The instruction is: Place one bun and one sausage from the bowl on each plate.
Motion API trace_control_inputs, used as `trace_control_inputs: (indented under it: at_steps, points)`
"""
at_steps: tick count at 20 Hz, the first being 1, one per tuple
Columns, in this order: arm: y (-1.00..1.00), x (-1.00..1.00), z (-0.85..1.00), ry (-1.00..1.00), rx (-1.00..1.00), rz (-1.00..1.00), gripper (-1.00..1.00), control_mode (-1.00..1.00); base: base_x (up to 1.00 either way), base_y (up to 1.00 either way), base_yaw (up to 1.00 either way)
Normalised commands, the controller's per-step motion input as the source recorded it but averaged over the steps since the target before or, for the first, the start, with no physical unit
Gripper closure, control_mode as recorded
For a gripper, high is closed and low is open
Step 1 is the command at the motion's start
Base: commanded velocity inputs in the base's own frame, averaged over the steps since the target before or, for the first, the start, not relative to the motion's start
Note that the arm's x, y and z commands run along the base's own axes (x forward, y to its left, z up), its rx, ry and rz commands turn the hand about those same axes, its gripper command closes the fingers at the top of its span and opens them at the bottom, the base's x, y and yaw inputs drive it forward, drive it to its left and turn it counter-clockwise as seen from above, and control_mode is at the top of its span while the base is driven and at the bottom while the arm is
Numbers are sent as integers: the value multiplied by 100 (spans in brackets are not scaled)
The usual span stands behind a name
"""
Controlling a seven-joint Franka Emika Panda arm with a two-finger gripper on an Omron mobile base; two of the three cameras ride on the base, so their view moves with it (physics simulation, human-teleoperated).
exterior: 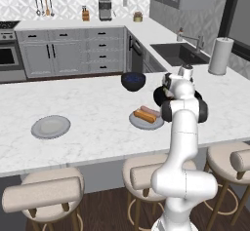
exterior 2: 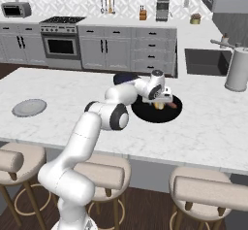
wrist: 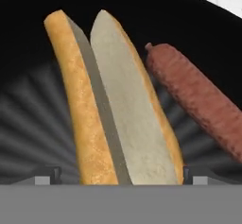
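A: Where is the gripper (exterior 2: 162, 103)?
B: Low over the black bowl (exterior 2: 145, 113) on the worktop (exterior: 93, 108); jaws spread wide, the bun's near end between them; in the hand view one tip shows at each lower corner, either side of the bun's near end.

A: Bowl contents?
B: One split bun (wrist: 111, 105), golden crust and pale cut face up, lying lengthwise; one reddish sausage (wrist: 198, 102) just beside it, slanting off to the edge of the frame; whether the two touch I cannot tell from this angle.

A: Plates?
B: Near plate (exterior: 139, 123) sits just beside the bowl and carries a bun (exterior: 144, 115) and a sausage (exterior: 150, 111) side by side; far plate (exterior: 51, 126) lies well apart along the worktop, bare grey surface.

A: Anything else nearby?
B: Dark blue bowl (exterior: 133, 81) behind the near plate; a paper-towel roll (exterior: 220, 56) by the sink (exterior: 178, 53).
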Motion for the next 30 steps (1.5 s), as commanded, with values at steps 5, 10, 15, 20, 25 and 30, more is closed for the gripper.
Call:
trace_control_inputs:
  at_steps: [5, 10, 15, 20, 25, 30]
  points:
    - [0, 17, -36, 0, 0, 0, -100, -100, 0, 0, 0]
    - [5, 0, -51, 7, 0, -1, 100, -100, 0, 0, 0]
    - [15, -19, -5, 3, 0, 0, 100, -100, 0, 0, 0]
    - [1, -65, 0, 5, 0, 0, 100, -100, 0, 0, 0]
    - [4, -100, 11, -6, 0, 0, 100, -100, 0, 0, 0]
    - [76, -100, 47, -17, -8, 0, 100, -100, 0, 0, 0]
